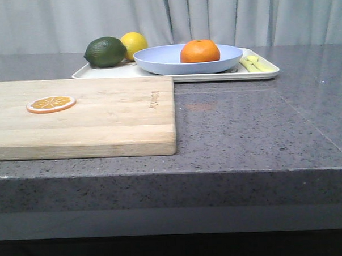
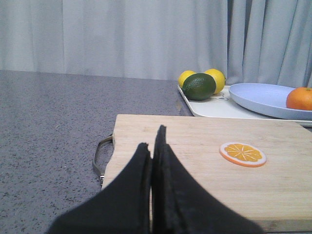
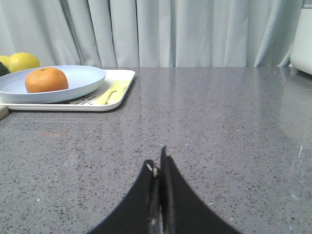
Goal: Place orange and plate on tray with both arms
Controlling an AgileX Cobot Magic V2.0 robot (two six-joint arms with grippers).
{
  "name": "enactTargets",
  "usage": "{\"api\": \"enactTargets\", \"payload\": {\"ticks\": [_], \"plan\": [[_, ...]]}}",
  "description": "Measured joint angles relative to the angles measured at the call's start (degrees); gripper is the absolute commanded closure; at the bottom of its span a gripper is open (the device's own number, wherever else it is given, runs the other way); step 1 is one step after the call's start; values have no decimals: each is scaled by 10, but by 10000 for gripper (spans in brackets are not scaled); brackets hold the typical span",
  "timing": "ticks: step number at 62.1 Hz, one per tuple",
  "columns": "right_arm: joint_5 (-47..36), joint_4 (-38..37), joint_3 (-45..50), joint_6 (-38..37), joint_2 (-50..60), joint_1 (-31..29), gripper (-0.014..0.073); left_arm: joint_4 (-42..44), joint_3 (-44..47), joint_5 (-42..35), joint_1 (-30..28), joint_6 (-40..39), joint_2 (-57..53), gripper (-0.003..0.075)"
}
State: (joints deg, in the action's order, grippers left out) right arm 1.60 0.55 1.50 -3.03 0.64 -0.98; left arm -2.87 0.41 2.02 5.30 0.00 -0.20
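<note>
The orange (image 1: 199,51) sits in the plate (image 1: 157,61), which rests on the tray (image 1: 259,73) at the desk's (image 1: 244,125) far side. Both arms' jaws are pressed together, holding nothing, well short of the tray. The left gripper (image 2: 152,146) hangs over the board (image 2: 204,161); the right gripper (image 3: 158,168) is over bare desk, with the tray ahead and off to its left.

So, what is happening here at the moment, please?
Nothing is being handled right now. The orange sits in the plate, and the plate rests on the tray, next to a lemon and a dark green fruit. Both arms are away from them: the left gripper is shut over the cutting board, which carries an orange slice, and the right gripper is shut over the bare counter.
</note>
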Motion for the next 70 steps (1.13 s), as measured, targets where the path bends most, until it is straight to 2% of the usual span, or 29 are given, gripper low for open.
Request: {"api": "enactTargets", "payload": {"ticks": [40,55,70], "plan": [[0,0,0,0,0,0,711,0,0,0,0,0,0,740],[0,0,0,0,0,0,711,0,0,0,-26,0,0,740],[0,0,0,0,0,0,711,0,0,0,-28,0,0,740]]}}
